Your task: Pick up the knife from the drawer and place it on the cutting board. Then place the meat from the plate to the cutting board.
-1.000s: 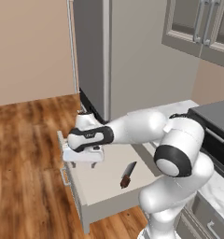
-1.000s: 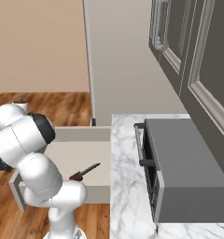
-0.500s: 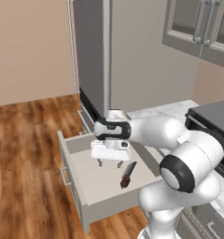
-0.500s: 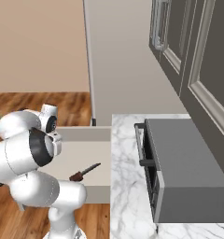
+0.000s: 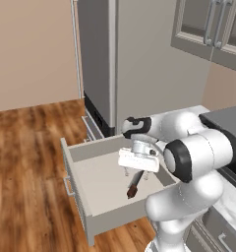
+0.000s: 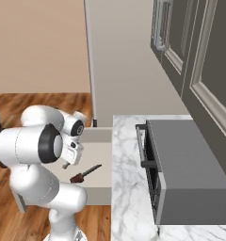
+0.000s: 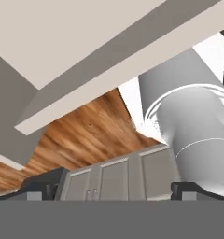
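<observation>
Since a second ago the white end effector [image 5: 135,173] has swung from the front-left corner of the open cream-beige drawer [image 5: 98,179] inward; it hovers, jaws fully apart and empty, just over the brown-handled knife [image 5: 134,183] on the drawer floor; grasp looks imminent.

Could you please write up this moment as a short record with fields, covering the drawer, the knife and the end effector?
drawer: pulled open, pale inside, beside the marble counter
knife: lying flat on the drawer floor, dark handle toward the drawer front, blade toward the back
end effector: open, over the drawer just above the knife's blade end, holding nothing
task progress: knife not yet picked up
nearby: grey appliance on the counter, tall grey fridge behind the drawer
</observation>
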